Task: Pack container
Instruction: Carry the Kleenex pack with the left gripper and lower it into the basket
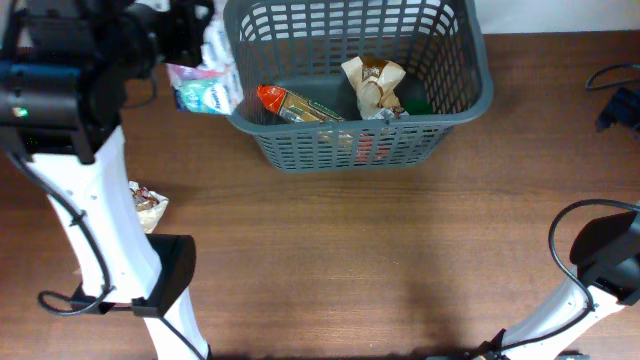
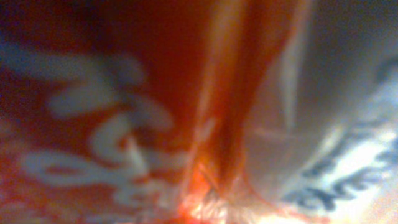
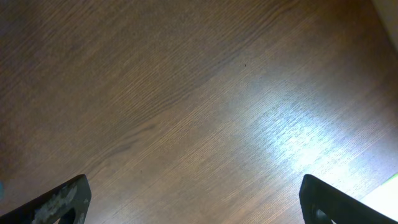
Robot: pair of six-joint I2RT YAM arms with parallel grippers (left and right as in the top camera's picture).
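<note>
Nearest, the right wrist view gives what the overhead camera cannot. The right gripper (image 3: 199, 202) has its pincer wide, with one dark fingertip (image 3: 59, 200) in each lower corner. Only bare wood table (image 3: 186, 93) lies between them. From overhead that arm sits at 4 o'clock, with its fingers just in sight at the right edge.

At 9 o'clock on the table (image 1: 350, 260), a small white-and-brown wrapper (image 1: 148, 207) lies against the left arm's white link.

Farther off, at 11 o'clock, the left gripper (image 1: 195, 45) has its pincer narrow, closed on a soft packet (image 1: 205, 85). Overhead, the packet looks pink, white and teal, and it hangs just beside the container's left rim, outside it. The left wrist view shows it only as a blur filling the frame (image 2: 124, 124), red with white lettering beside a pale part with blue lettering. The fingers cannot be seen there.

The container (image 1: 300, 150) stands at 12 o'clock by the far edge. Inside it, a clear-wrapped pack with a red end (image 1: 290, 103) lies toward the left. A crumpled tan packet (image 1: 375, 85) sits in the middle, and something green (image 1: 418, 103) is to its right.

The right gripper's dark fingertip and cable show at 2 o'clock.
</note>
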